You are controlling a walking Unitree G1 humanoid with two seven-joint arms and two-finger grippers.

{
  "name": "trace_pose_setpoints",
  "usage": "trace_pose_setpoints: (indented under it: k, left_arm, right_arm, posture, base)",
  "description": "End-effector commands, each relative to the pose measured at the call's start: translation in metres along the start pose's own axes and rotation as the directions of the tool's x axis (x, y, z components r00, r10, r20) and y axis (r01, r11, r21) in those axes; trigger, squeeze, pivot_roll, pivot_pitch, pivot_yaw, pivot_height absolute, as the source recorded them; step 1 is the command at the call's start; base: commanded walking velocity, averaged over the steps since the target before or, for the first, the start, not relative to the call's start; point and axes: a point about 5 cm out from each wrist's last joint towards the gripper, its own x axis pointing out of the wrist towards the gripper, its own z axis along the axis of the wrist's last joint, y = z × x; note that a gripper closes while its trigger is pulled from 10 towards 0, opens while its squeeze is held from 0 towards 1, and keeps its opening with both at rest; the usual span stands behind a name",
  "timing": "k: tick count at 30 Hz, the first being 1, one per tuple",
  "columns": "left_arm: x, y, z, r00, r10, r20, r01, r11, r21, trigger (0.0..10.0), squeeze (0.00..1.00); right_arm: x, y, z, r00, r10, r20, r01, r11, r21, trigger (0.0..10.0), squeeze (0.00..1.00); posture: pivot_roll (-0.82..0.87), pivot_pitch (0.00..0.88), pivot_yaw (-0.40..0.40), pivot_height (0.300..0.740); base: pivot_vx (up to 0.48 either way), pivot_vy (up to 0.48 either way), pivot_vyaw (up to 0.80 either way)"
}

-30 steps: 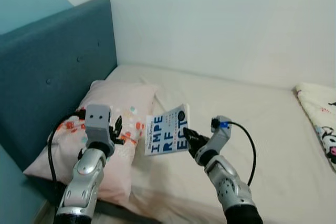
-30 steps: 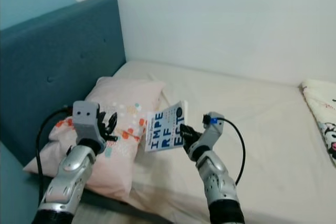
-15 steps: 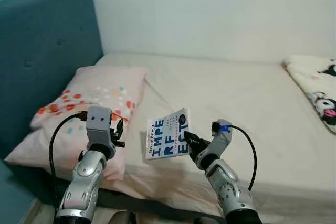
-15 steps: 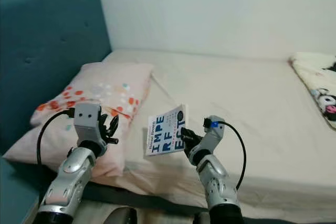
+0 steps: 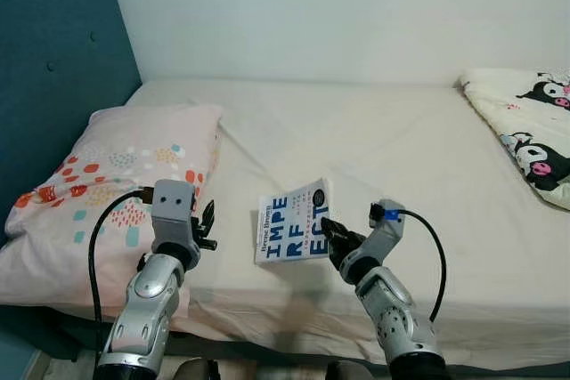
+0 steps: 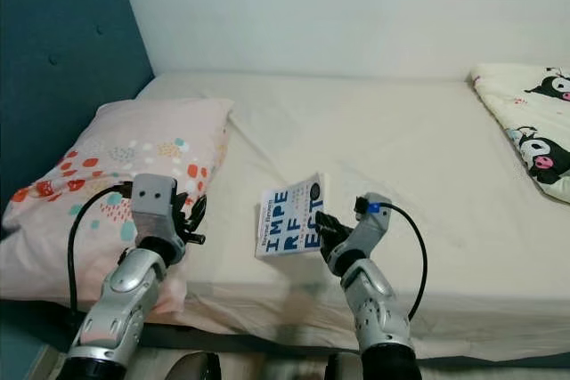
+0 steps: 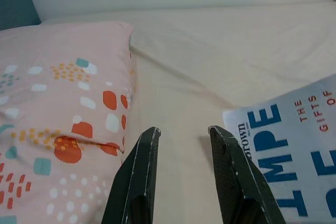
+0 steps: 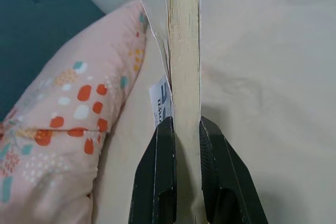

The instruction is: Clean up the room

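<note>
Right gripper: While I move at the bedside, my right gripper (image 8: 179,129) is clamped on the lower corner of the white paperback book with bold blue cover lettering (image 5: 293,230), its two black fingers (image 8: 160,174) pinching the cover and page block between them.
Book: It is carried upright in the air above the front edge of the bed, cover facing me, spine facing down; I judge the corner pinch keeps the title readable and the pages closed while I carry it.
Left gripper: My left gripper (image 7: 182,145) is raised beside the book with its fingers parted and nothing between them, hanging over the seam between pillow and sheet; I read it as ready to steady the book if it sags.
Pillow: The pale pink pillow with orange, teal and white dots (image 5: 93,177) lies at the head of the bed against the teal padded headboard (image 5: 52,65), just beside my left arm.
Bed: The cream fitted sheet (image 5: 374,143) stretches to the white wall.
Blanket: A cream blanket printed with black cartoon figures (image 5: 525,135) sits at the far right, well apart from the book.
Next: I judge the book needs a proper home off the bed.
</note>
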Motion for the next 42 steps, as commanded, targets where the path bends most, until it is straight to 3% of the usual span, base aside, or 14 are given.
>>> trace_pose_setpoints:
  k: [1,8,13,21,23,26,30,32,33,35,38,42]
  left_arm:
    - [0.0,0.0,-0.001,1.0,0.009,-0.009,-0.009,1.0,0.011,10.0,0.0]
    - [-0.002,0.004,0.002,1.0,0.018,0.005,-0.018,1.0,0.011,10.0,0.0]
    - [-0.003,0.005,0.008,0.999,-0.023,0.038,0.023,1.0,-0.003,10.0,0.0]
    - [-0.012,0.001,0.014,0.987,-0.151,0.058,0.149,0.988,0.026,10.0,0.0]
    - [-0.02,0.005,0.018,0.978,-0.197,0.065,0.195,0.98,0.039,10.0,0.0]
    - [-0.027,0.006,0.02,0.969,-0.238,0.064,0.234,0.971,0.052,10.0,0.0]
    - [-0.035,0.005,0.021,0.955,-0.292,0.058,0.289,0.956,0.055,10.0,0.0]
    - [-0.049,0.001,0.023,0.923,-0.384,0.038,0.381,0.923,0.057,10.0,0.0]
    - [-0.049,0.001,0.023,0.923,-0.384,0.038,0.381,0.923,0.057,10.0,0.0]
    - [-0.063,0.001,0.023,0.889,-0.459,-0.004,0.456,0.883,0.107,10.0,0.0]
    - [-0.072,0.005,0.021,0.876,-0.48,-0.051,0.481,0.862,0.16,10.0,0.0]
    - [-0.08,0.013,0.02,0.878,-0.47,-0.091,0.478,0.858,0.185,10.0,0.0]
  right_arm:
    - [0.004,0.006,0.01,0.999,0.029,0.033,-0.029,1.0,0.009,10.0,0.0]
    - [0.01,0.007,0.011,0.997,0.074,-0.007,-0.074,0.997,0.007,10.0,0.0]
    - [0.015,0.005,0.012,0.989,0.147,-0.027,-0.142,0.98,0.141,10.0,0.0]
    - [0.021,0.0,0.012,0.972,0.224,-0.075,-0.199,0.948,0.249,10.0,0.0]
    - [0.025,-0.003,0.014,0.971,0.232,-0.063,-0.2,0.923,0.329,10.0,0.0]
    - [0.027,-0.005,0.013,0.97,0.232,-0.066,-0.192,0.908,0.372,10.0,0.0]
    - [0.029,-0.007,0.009,0.97,0.222,-0.1,-0.173,0.917,0.361,10.0,0.0]
    - [0.03,-0.008,0.005,0.968,0.212,-0.132,-0.151,0.918,0.366,10.0,0.0]
    - [0.03,-0.008,0.005,0.968,0.212,-0.132,-0.151,0.918,0.366,10.0,0.0]
    - [0.031,-0.007,0.001,0.958,0.229,-0.171,-0.157,0.922,0.353,10.0,0.0]
    - [0.032,-0.006,-0.003,0.949,0.24,-0.207,-0.165,0.931,0.326,10.0,0.0]
    - [0.032,-0.007,-0.005,0.946,0.23,-0.227,-0.157,0.941,0.3,10.0,0.0]
  posture:
    - [0.09,0.011,-0.068,0.601]
    - [0.09,0.023,-0.075,0.586]
    - [0.09,0.029,-0.078,0.586]
    - [0.1,0.056,-0.087,0.586]
    - [0.12,0.075,-0.096,0.586]
    - [0.14,0.092,-0.101,0.586]
    - [0.15,0.109,-0.106,0.586]
    - [0.18,0.144,-0.114,0.586]
    - [0.18,0.144,-0.114,0.586]
    - [0.21,0.175,-0.12,0.586]
    - [0.22,0.189,-0.122,0.586]
    - [0.24,0.209,-0.123,0.586]
  base:
    - [0.0,0.0,0.0]
    - [0.0,0.0,0.0]
    - [0.0,0.0,0.0]
    - [0.0,0.0,0.0]
    - [0.0,0.0,0.0]
    - [0.0,0.0,0.0]
    - [0.0,0.0,0.0]
    - [0.0,0.0,0.0]
    - [0.0,0.0,0.0]
    - [0.0,0.0,0.0]
    - [0.0,0.0,0.0]
    - [0.0,0.0,0.0]
